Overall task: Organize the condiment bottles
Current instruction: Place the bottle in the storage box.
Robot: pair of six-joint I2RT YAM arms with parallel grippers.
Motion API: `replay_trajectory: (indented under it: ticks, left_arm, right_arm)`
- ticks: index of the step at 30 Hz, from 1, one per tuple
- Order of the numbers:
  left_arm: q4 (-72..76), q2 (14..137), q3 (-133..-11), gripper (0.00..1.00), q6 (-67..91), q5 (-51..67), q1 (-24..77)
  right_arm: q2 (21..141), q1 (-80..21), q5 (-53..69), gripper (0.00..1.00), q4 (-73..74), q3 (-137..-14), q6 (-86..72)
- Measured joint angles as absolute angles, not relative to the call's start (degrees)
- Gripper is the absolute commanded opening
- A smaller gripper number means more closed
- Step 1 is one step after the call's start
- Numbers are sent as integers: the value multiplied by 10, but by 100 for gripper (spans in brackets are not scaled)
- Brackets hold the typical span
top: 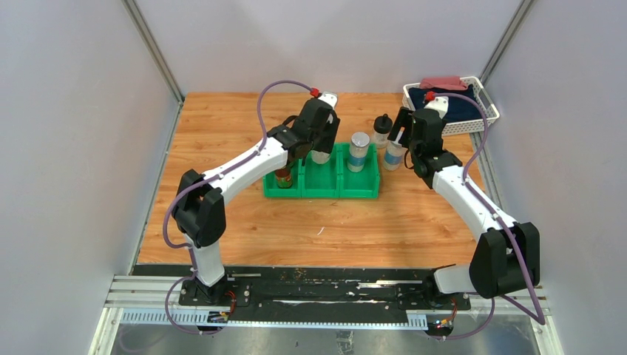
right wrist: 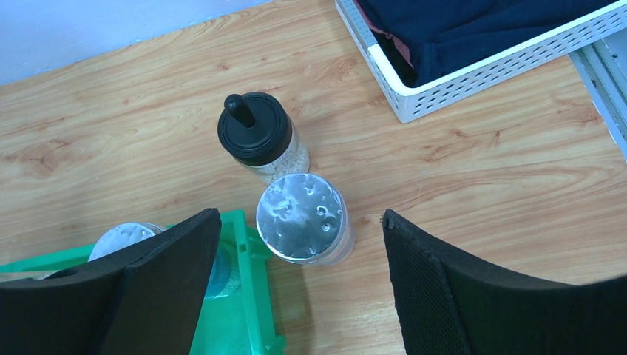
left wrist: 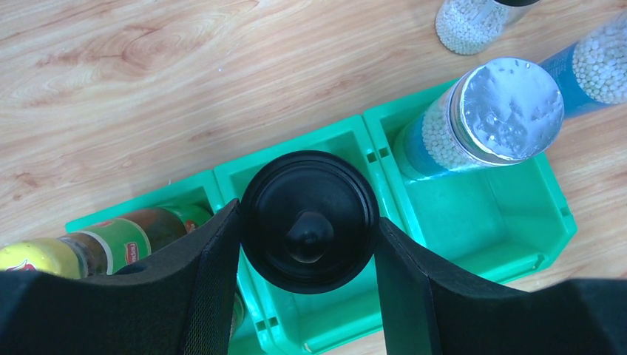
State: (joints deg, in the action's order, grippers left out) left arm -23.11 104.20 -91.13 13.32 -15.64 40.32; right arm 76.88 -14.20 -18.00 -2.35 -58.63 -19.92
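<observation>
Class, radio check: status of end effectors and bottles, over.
Left end effector shut on knob-lid bottle over middle slot of bin. Right end effector open astride shaker. Spare knob-lid bottle close behind.

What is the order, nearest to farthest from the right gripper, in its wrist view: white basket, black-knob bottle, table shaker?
1. table shaker: between the fingers of the right gripper.
2. black-knob bottle: just beyond it.
3. white basket: upper right, farthest.

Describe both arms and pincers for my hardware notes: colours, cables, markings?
Both arms match: the left arm and right arm have white links between black joint housings, each trailed by a purple cable with a red fitting near the wrist. The left pincer and right pincer have broad black fingers with a matte, fine texture. No markings are legible.
</observation>
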Motion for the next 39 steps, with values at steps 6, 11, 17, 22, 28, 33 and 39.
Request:
replay_trajectory:
  ticks: [6, 11, 17, 22, 28, 33, 39]
  left_arm:
    - [-215, 1042, -906, 0, 133, -156, 403]
    - [-201, 1042, -892, 0, 133, -156, 403]
    - [-197, 1043, -882, 0, 133, -157, 403]
    - [-186, 1044, -882, 0, 130, -157, 403]
    - [-178, 1048, -881, 0, 128, -157, 403]
    - [-171, 1061, -881, 0, 128, -157, 403]
    - [-163, 1070, -871, 0, 128, -157, 403]
  right_arm:
    - [769, -142, -180, 84, -23, -586, -199]
    - [769, -142, -180, 84, -24, -586, -199]
    - [769, -142, -180, 83, -24, -586, -199]
    - [769, -142, -180, 83, -24, -585, -199]
    - [769, -142, -180, 84, -25, -582, -199]
    - [769, -142, -180, 83, -26, -582, -199]
    - [769, -142, -180, 84, -26, -582, -199]
